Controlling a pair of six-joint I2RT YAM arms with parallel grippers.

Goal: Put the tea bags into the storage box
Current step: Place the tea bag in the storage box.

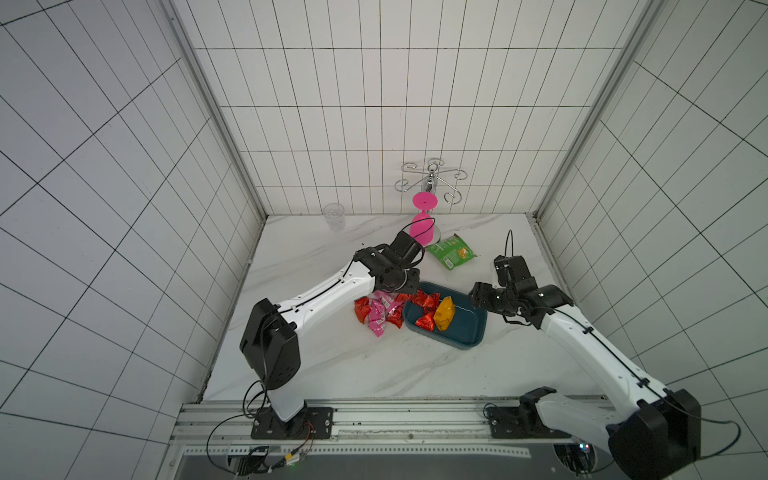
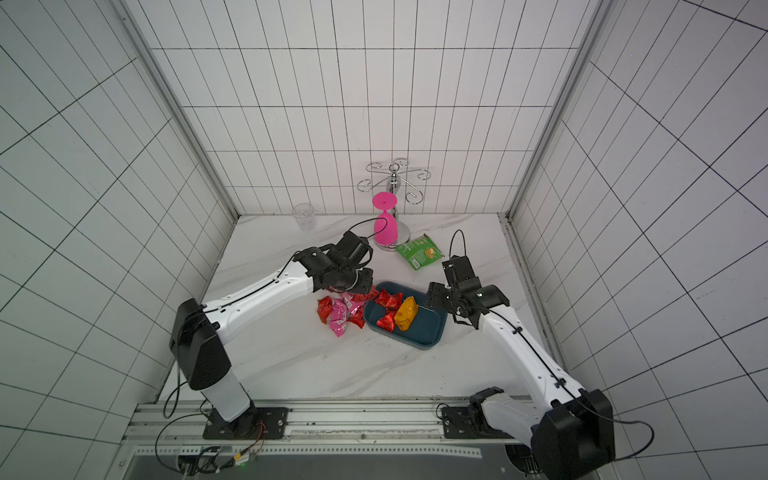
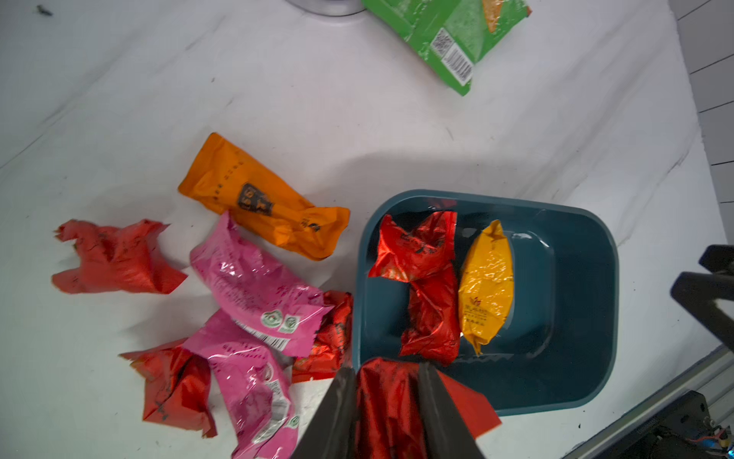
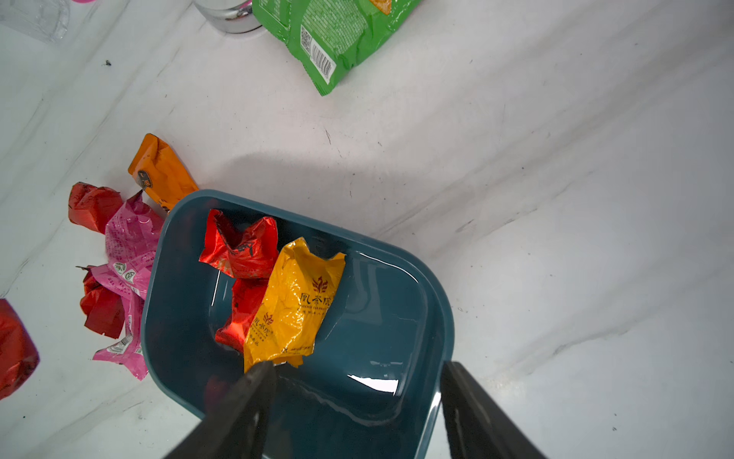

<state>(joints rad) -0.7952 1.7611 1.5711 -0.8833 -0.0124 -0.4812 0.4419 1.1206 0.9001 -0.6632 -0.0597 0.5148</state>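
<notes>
Left wrist view gives the clearest look: the left gripper point(image 3: 386, 368) is pinching a red tea bag point(image 3: 391, 409) between its fingers, right at the rim of the blue box point(image 3: 576, 318). Inside the box I count three bags: two red bags point(image 3: 417, 246) and a yellow bag point(image 3: 486, 286), lying side by side and touching.

Out on the table point(image 3: 357, 119), six more lie in a loose heap just beside the box. There is an orange bag point(image 3: 262, 198), two pink bags point(image 3: 258, 286) and three loose red bags point(image 3: 115, 258), one of them wedged against the box wall.

The right gripper point(image 4: 357, 369) hangs over the box with its fingers spread wide and nothing between them.

I'd judge the job about a third done. The pinched bag looks ready to drop in, and the heap is yet to go.
</notes>
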